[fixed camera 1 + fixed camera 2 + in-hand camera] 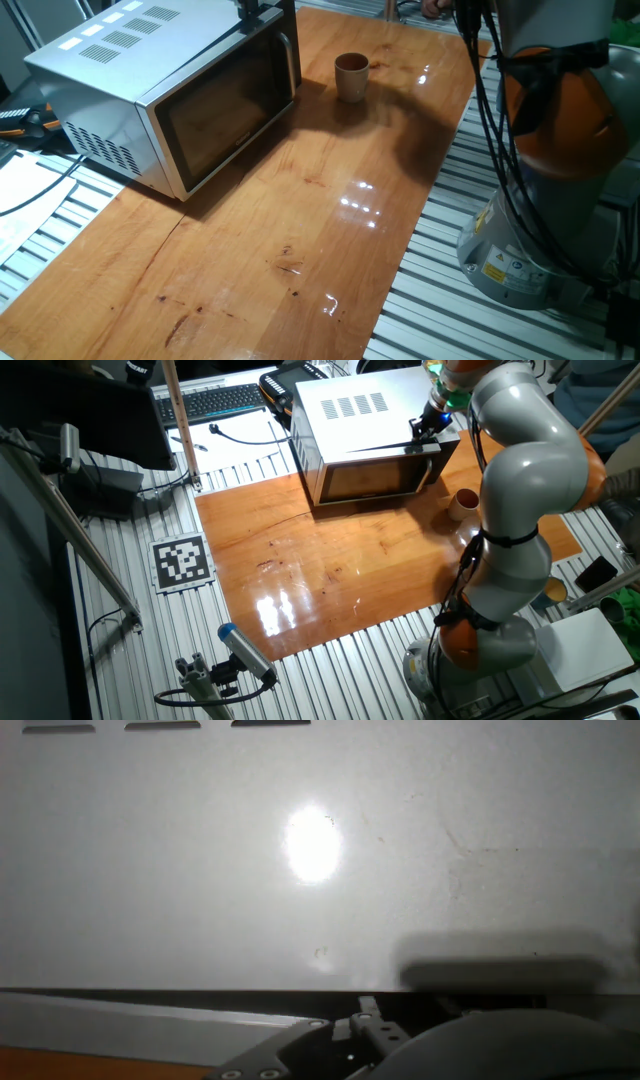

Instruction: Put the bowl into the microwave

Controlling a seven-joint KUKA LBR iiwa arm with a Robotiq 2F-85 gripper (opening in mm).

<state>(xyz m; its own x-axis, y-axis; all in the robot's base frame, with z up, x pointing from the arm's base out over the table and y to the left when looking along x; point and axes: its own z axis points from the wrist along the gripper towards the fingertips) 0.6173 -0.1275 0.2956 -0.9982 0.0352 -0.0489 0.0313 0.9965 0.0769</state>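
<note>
The silver-white microwave (170,95) sits at a far corner of the table, its dark glass door standing slightly ajar. The small cream bowl (351,77) stands upright just beside its handle end, apart from it.

Claw mostly out of sight, microwave interior unreadable

In one fixed view the claw (256,8) is cut off by the top edge; the other fixed view shows it too small to tell how its jaws stand. The hand view shows mostly the blurred white top of the microwave (320,860), its vent slots clipped at the upper edge. The arm (520,490) partly hides the bowl (464,504).
</note>
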